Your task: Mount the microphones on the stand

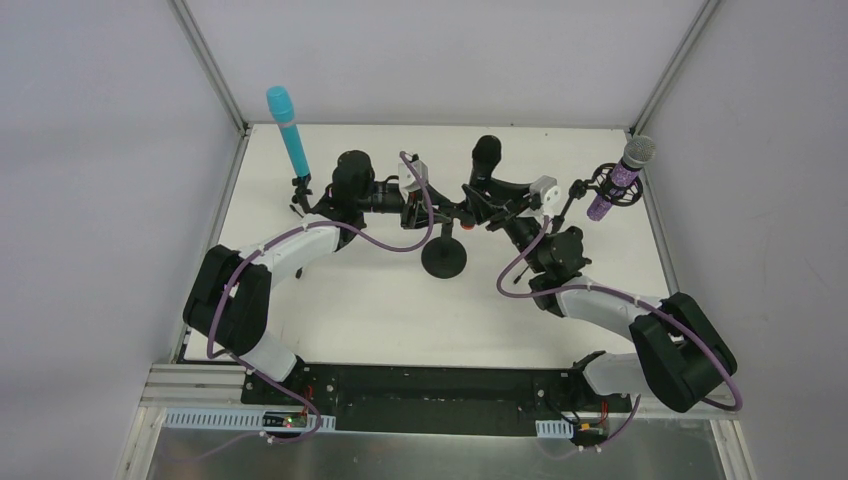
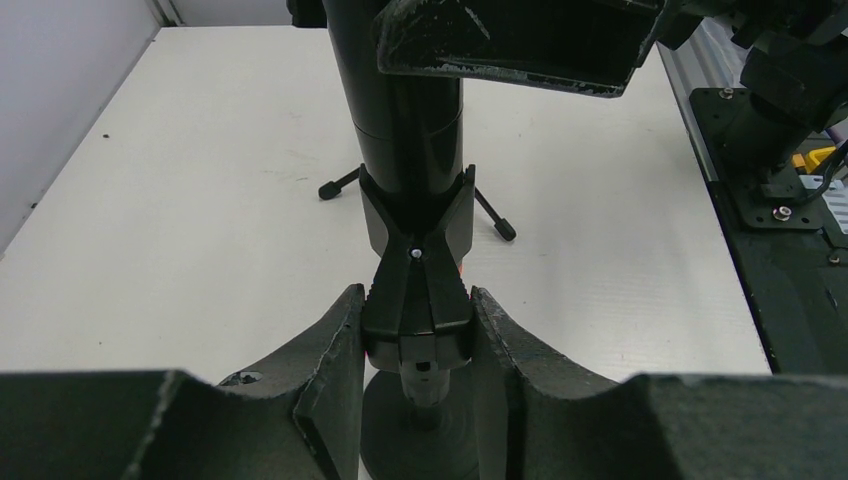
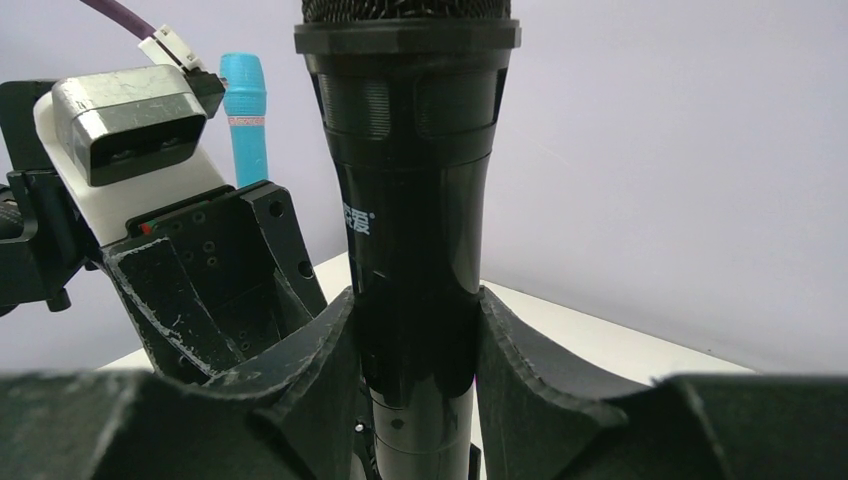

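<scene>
From above, the turquoise microphone (image 1: 287, 130) and the purple microphone (image 1: 622, 175) sat in holders on separate stands at the left and right. The black microphone (image 1: 486, 155) stood over the middle stand.

In the left wrist view, the left tool (image 2: 415, 310) pinched the stand's clip (image 2: 416, 290) (the black body resting in its fork).

In the right wrist view, the right tool (image 3: 415, 320) squeezed the black microphone upright. If the clip had not properly gripped the body, a release could drop it onto the surface (image 1: 350, 320). An off-axis push might topple the stand.

The black microphone (image 3: 415, 250) — head, tail cropped off.
</scene>
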You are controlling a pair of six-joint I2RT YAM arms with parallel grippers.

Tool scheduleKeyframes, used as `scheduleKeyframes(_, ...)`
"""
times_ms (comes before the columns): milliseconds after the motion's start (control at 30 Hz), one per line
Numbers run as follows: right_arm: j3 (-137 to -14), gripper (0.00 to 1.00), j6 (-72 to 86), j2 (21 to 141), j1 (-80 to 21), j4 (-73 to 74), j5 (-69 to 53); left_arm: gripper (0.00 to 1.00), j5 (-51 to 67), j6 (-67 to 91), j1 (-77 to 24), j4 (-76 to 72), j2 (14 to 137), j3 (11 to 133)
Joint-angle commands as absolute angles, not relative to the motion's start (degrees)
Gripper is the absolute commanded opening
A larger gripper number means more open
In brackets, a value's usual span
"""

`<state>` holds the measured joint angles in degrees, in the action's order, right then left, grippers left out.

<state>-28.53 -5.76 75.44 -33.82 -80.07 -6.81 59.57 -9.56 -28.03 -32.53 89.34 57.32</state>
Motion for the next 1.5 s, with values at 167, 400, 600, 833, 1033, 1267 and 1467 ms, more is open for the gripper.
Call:
scheduleKeyframes(167, -28.14, 0.00, -5.86, 74.86, -35.31, -87.28, -4.61, 0.00, 59.80, -8.48, -27.95, -32.82, 89.82, 59.77)
scheduleKeyframes(400, -27.64, 0.04, -5.56, 75.46, -35.33, -87.28, -2.87, 0.70, 59.75, -9.56, -27.95, -32.43, 89.21, 59.33)
scheduleKeyframes(600, -27.93, 0.23, -5.51, 75.58, -35.41, -86.78, -2.22, 0.99, 57.48, -11.67, -27.95, -33.04, 87.45, 57.22)
scheduleKeyframes(833, -28.87, 0.53, -5.55, 75.57, -35.42, -85.32, -2.86, 0.99, 56.04, -11.76, -27.95, -33.07, 87.34, 56.67)
scheduleKeyframes(1033, -29.17, 0.73, -5.42, 75.46, -35.43, -84.84, -2.32, 0.99, 56.16, -12.64, -27.95, -34.21, 87.63, 55.30)
scheduleKeyframes(1267, -27.94, 0.93, -4.83, 73.47, -35.41, -84.81, -2.30, 0.99, 55.43, -11.75, -27.82, -37.32, 87.57, 53.81)
scheduleKeyframes(1467, -26.22, 0.99, -4.45, 71.26, -35.43, -84.77, -2.52, 0.99, 55.37, -12.88, -27.60, -37.70, 86.78, 52.57)
